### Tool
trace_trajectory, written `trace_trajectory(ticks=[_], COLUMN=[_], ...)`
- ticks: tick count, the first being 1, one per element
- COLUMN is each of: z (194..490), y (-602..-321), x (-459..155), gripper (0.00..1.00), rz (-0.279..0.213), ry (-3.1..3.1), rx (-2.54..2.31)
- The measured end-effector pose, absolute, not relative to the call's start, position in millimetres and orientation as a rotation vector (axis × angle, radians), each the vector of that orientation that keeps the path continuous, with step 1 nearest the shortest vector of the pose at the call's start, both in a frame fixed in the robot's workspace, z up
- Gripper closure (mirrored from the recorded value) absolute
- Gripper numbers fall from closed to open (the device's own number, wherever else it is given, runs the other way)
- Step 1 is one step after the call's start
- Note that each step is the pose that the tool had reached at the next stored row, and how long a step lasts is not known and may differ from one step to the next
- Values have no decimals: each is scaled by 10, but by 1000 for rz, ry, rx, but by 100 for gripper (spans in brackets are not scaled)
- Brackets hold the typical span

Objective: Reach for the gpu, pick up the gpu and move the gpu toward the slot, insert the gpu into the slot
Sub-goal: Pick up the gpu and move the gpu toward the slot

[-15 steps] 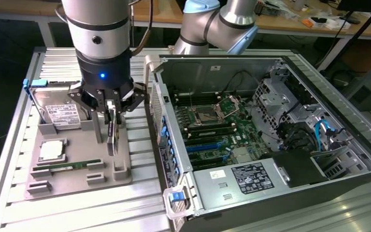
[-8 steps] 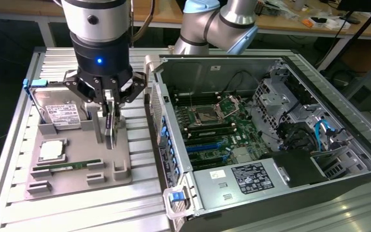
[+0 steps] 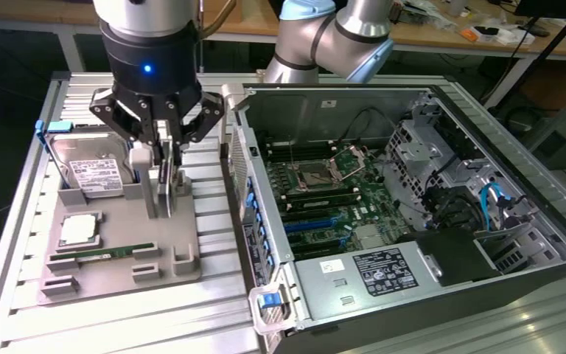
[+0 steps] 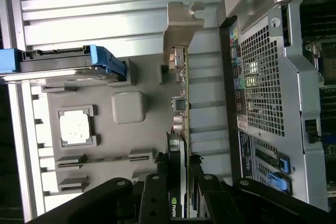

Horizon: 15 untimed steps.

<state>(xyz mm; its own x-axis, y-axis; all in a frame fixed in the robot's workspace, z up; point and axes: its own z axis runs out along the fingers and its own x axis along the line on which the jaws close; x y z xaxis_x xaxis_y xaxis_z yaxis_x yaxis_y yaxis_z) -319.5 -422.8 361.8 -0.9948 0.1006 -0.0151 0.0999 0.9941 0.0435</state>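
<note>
The gpu is a thin black card held on edge above the grey holder on the fixture plate, left of the computer case in the exterior view. My gripper reaches down over it with a finger on each flat side, shut on the card. In the wrist view the gpu runs away from my gripper, and its metal end bracket is at the far end. The fingers press its black body. The blue slot lies on the green motherboard inside the open case.
The grey fixture plate carries a silver hard drive, a processor chip and a green memory stick. The open computer case stands close beside the gpu, with its side wall between holder and motherboard. Cables and drive cages fill its far side.
</note>
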Motion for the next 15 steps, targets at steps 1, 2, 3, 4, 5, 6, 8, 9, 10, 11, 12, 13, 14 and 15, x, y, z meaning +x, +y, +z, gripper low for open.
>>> trace_trajectory(ticks=[1, 2, 3, 4, 5, 6, 8, 9, 10, 11, 12, 13, 14, 15], z=[3656, 3701, 3747, 3794, 3855, 3904, 3998, 4048, 4090, 4136, 4183, 4229, 4272, 4320], y=[-4227, -4226, -4225, -4225, -4223, -4223, -4221, -4220, -4219, -4219, -4218, -4217, -4217, -4215], x=[-3197, -3198, -3198, -3199, -3200, -3201, -3203, -3205, -3205, -3206, -3207, -3208, -3209, -3209], gripper=[73, 73, 73, 73, 73, 73, 73, 73, 73, 73, 73, 73, 73, 73], rz=[67, 67, 67, 67, 67, 67, 67, 67, 67, 67, 67, 67, 67, 67], ry=[3120, 3119, 3119, 3119, 3118, 3118, 3117, 3117, 3116, 3116, 3116, 3115, 3115, 3114], rx=[157, 157, 157, 157, 157, 157, 157, 157, 156, 156, 156, 156, 156, 156])
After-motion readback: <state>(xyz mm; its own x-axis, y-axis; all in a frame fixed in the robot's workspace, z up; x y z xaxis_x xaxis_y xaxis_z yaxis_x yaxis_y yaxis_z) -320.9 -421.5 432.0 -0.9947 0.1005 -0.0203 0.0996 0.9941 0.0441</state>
